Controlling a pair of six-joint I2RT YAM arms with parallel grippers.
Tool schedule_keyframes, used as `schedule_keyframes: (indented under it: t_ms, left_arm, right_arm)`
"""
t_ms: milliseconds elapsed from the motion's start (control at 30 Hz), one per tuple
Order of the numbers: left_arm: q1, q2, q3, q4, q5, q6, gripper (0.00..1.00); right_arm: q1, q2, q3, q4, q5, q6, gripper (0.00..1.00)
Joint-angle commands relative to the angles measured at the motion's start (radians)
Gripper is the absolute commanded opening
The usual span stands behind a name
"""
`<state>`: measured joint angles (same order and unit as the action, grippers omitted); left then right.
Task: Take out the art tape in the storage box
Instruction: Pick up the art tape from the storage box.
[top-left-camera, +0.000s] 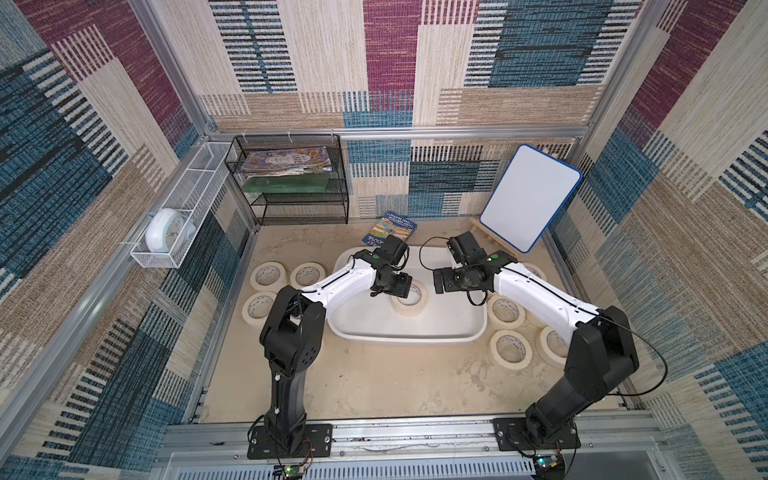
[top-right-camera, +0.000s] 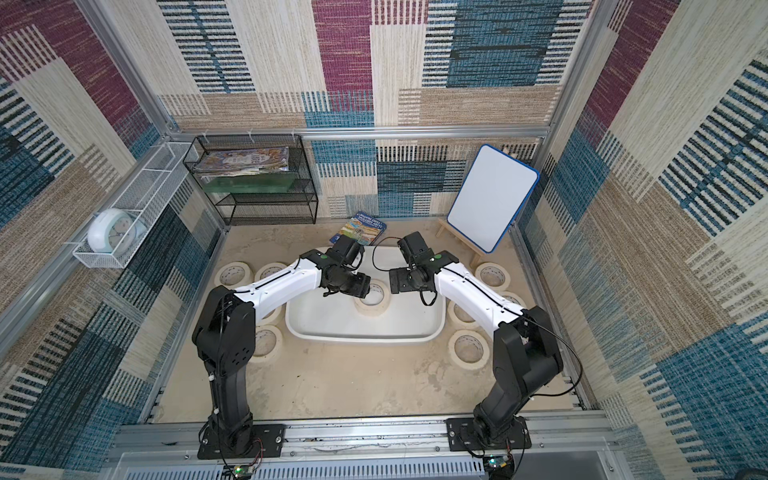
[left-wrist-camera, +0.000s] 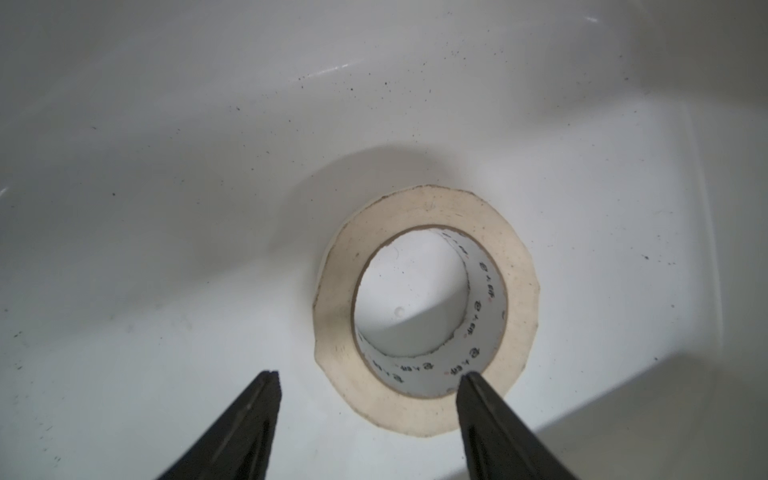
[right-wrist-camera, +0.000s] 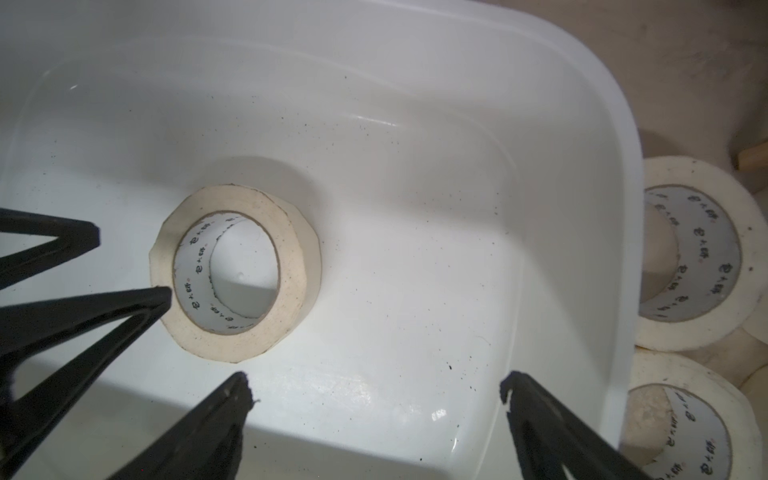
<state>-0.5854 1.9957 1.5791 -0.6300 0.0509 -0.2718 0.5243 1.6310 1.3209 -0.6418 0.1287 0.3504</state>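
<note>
The storage box (top-left-camera: 407, 334) (top-right-camera: 361, 337) is a shallow white tub in the middle of the table. One roll of art tape (top-left-camera: 415, 309) (top-right-camera: 376, 309) (left-wrist-camera: 336, 316) (right-wrist-camera: 291, 266) lies flat on its floor. My left gripper (left-wrist-camera: 370, 375) (right-wrist-camera: 133, 259) is open just above that roll. One of its fingers is over the white core and the other is outside the ring. My right gripper (right-wrist-camera: 374, 384) is open and holds nothing. It hangs over the box floor beside the roll, near the box's right end. In both top views the wrists hide the fingertips.
Several tape rolls lie on the table outside the box, some to its left (top-left-camera: 268, 276) (top-left-camera: 307, 274) and some to its right (top-left-camera: 505, 311) (top-left-camera: 510, 347) (right-wrist-camera: 690, 257). At the back are a black wire rack (top-left-camera: 291, 183), a book (top-left-camera: 390, 230) and a whiteboard on an easel (top-left-camera: 530, 197).
</note>
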Motion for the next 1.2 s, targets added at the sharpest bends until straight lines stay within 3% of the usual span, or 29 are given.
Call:
schedule_keyframes:
  t_ms: [0, 167, 300, 400, 600, 767, 967, 1067, 1167]
  left_arm:
    - [-0.005, 0.046, 0.032, -0.008, -0.013, -0.019, 0.68]
    - [-0.025, 0.117, 0.077, -0.034, -0.044, -0.011, 0.64]
    - [-0.034, 0.148, 0.105, -0.052, -0.064, -0.003, 0.55]
    - [-0.034, 0.148, 0.108, -0.050, -0.071, -0.004, 0.40]
    - [-0.036, 0.135, 0.115, -0.051, -0.088, -0.003, 0.00]
    - [-0.034, 0.056, 0.114, -0.051, -0.137, 0.030, 0.00]
    - [-0.002, -0.133, 0.133, -0.121, -0.247, 0.089, 0.00]
    - [0.089, -0.271, 0.044, -0.125, -0.258, 0.069, 0.00]
    - [0.261, -0.431, -0.121, -0.104, -0.217, 0.015, 0.00]
  right_arm:
    - [0.001, -0.013, -0.002, 0.027, -0.014, -0.029, 0.99]
    - [-0.005, -0.026, -0.023, 0.041, -0.020, -0.036, 0.99]
    - [-0.008, -0.044, -0.042, 0.054, -0.020, -0.032, 0.99]
    - [-0.010, -0.058, -0.045, 0.049, -0.010, -0.034, 0.99]
    - [-0.014, -0.085, -0.054, 0.043, 0.007, -0.033, 0.99]
    - [-0.016, -0.096, -0.051, 0.040, 0.014, -0.032, 0.99]
    - [-0.016, -0.098, -0.027, 0.038, 0.008, -0.050, 0.99]
    - [-0.016, -0.090, -0.014, 0.037, 0.001, -0.065, 0.99]
    - [-0.015, -0.085, -0.003, 0.042, -0.022, -0.075, 0.99]
